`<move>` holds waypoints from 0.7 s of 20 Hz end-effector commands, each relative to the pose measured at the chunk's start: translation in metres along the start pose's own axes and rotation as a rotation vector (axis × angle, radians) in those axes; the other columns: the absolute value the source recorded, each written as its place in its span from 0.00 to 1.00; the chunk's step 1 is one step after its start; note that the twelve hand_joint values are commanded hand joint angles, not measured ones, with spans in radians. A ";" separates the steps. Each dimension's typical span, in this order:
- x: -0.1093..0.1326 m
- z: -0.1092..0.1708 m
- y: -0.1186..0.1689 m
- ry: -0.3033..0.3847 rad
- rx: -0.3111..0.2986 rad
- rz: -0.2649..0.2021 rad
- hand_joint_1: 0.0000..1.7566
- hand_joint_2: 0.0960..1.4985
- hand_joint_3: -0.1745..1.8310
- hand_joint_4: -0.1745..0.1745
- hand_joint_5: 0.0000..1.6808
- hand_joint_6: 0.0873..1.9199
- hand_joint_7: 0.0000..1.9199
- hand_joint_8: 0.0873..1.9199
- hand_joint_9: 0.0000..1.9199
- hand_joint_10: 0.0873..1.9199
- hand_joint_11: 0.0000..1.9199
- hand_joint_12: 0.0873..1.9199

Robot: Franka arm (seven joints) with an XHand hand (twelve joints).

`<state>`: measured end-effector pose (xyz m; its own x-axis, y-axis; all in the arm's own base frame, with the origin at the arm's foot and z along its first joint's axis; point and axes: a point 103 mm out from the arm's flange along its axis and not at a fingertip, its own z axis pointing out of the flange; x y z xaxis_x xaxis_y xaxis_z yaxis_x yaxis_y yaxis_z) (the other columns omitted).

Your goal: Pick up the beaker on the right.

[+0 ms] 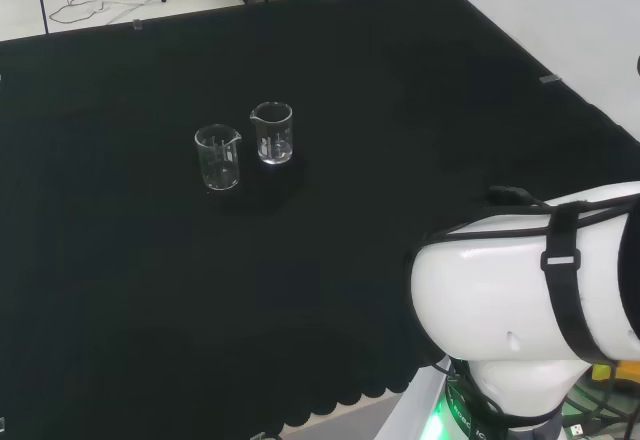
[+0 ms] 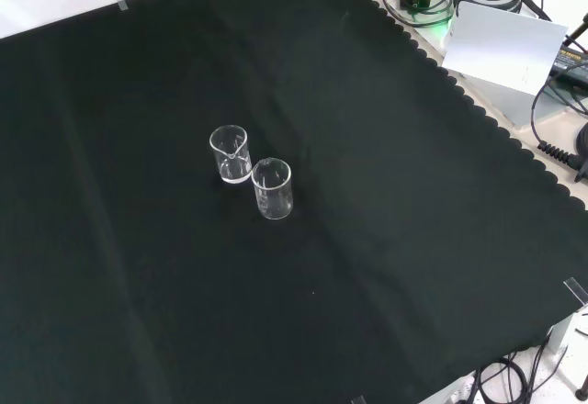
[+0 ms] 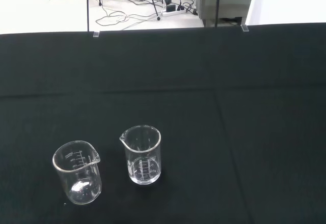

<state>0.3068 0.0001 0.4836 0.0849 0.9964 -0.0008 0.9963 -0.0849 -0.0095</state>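
Observation:
Two clear glass beakers stand upright, the right one with a little clear liquid in it and the other empty, close together on the black cloth (image 1: pixel 400 110). In the head view one beaker (image 1: pixel 273 133) is to the right and slightly farther off, and the other beaker (image 1: pixel 218 158) is to its left. The front view has the first beaker (image 2: pixel 231 153) higher and to the left, and the second beaker (image 2: pixel 272 189) nearer the camera. From the wrist camera, both are seen from a distance: the right beaker (image 3: pixel 142 155) with its spout turned left, and the left beaker (image 3: pixel 77 173). Nothing touches either beaker.
The arm's white link (image 1: pixel 520 300) stands at the lower right of the head view, well away from the beakers. The cloth's scalloped edge (image 2: pixel 478 101) runs along the right of the front view, with a white panel (image 2: pixel 503 50) and cables beyond it.

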 end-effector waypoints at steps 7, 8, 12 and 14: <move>0.003 0.000 0.003 -0.008 -0.008 0.010 0.07 0.84 0.26 0.48 0.16 0.08 0.00 0.23 0.07 0.32 0.00 0.66; -0.004 0.001 0.005 -0.006 -0.007 0.013 0.07 0.84 0.26 0.48 0.16 0.08 0.00 0.23 0.07 0.32 0.00 0.66; -0.031 0.011 0.014 0.005 0.012 0.027 0.07 0.85 0.24 0.47 0.16 0.06 0.00 0.23 0.07 0.31 0.00 0.66; -0.039 0.015 0.018 0.013 0.021 0.034 0.08 0.86 0.24 0.47 0.17 0.06 0.00 0.23 0.07 0.31 0.00 0.66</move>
<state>0.3181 -0.0006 0.4759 0.0767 0.9970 -0.0086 0.9967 -0.0769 -0.0241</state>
